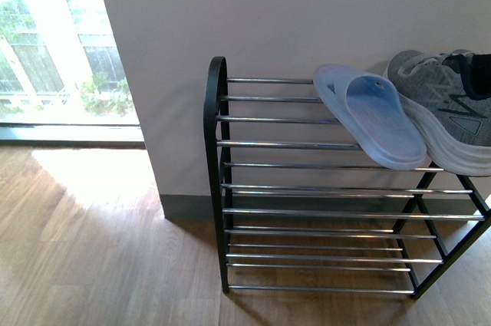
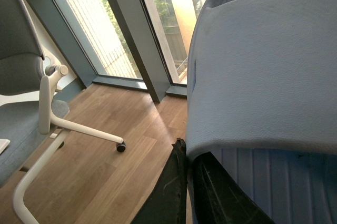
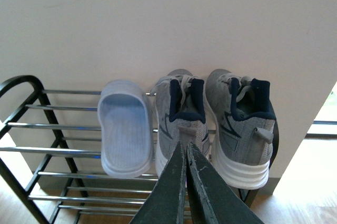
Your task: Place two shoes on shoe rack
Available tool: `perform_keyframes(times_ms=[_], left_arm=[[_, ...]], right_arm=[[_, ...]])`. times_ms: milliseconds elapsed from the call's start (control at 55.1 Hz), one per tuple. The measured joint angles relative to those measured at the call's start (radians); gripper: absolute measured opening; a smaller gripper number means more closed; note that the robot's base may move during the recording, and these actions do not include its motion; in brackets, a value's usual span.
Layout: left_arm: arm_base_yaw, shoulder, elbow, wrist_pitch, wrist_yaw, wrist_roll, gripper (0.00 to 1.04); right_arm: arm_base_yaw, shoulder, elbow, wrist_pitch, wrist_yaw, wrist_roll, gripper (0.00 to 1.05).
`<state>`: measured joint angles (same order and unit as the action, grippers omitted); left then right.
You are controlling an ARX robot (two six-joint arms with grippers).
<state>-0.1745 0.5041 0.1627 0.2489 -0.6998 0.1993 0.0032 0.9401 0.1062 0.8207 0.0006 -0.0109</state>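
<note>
Left pincer (image 2: 192, 182) clamped on the strap edge of a light, bendy slide (image 2: 263, 76), right pincer (image 3: 185, 182) together just short of the sneakers (image 3: 210, 124) and second slide (image 3: 125, 129) on the rack (image 3: 52, 129).

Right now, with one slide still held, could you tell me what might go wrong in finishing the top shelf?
The left gripper's fingers pinch only the edge of the second pale blue rubber slide, so it may slip. The free space on the chrome-barred black shoe rack lies beside the resting slide; a careless placement could nudge it against the grey knit sneakers.
</note>
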Motion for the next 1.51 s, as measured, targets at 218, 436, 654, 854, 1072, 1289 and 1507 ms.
perform_keyframes(times_ms=[218, 436, 654, 854, 1072, 1289, 1507], left_arm=[[0.000, 0.000, 0.000, 0.000, 0.000, 0.000, 0.02], [0.000, 0.000, 0.000, 0.000, 0.000, 0.000, 0.02], [0.000, 0.000, 0.000, 0.000, 0.000, 0.000, 0.02], [0.000, 0.000, 0.000, 0.000, 0.000, 0.000, 0.02], [0.000, 0.000, 0.000, 0.000, 0.000, 0.000, 0.02], [0.000, 0.000, 0.000, 0.000, 0.000, 0.000, 0.02], [0.000, 0.000, 0.000, 0.000, 0.000, 0.000, 0.02]], right_arm=[[0.000, -0.109, -0.084, -0.034, 0.000, 0.000, 0.01], [0.000, -0.257, -0.086, -0.161, -0.001, 0.000, 0.01], [-0.001, -0.383, -0.087, -0.275, -0.001, 0.000, 0.01], [-0.001, -0.488, -0.087, -0.372, -0.001, 0.000, 0.01], [-0.001, -0.574, -0.087, -0.455, -0.001, 0.000, 0.01], [-0.001, -0.663, -0.087, -0.543, -0.001, 0.000, 0.01], [-0.002, -0.729, -0.087, -0.608, -0.001, 0.000, 0.01]])
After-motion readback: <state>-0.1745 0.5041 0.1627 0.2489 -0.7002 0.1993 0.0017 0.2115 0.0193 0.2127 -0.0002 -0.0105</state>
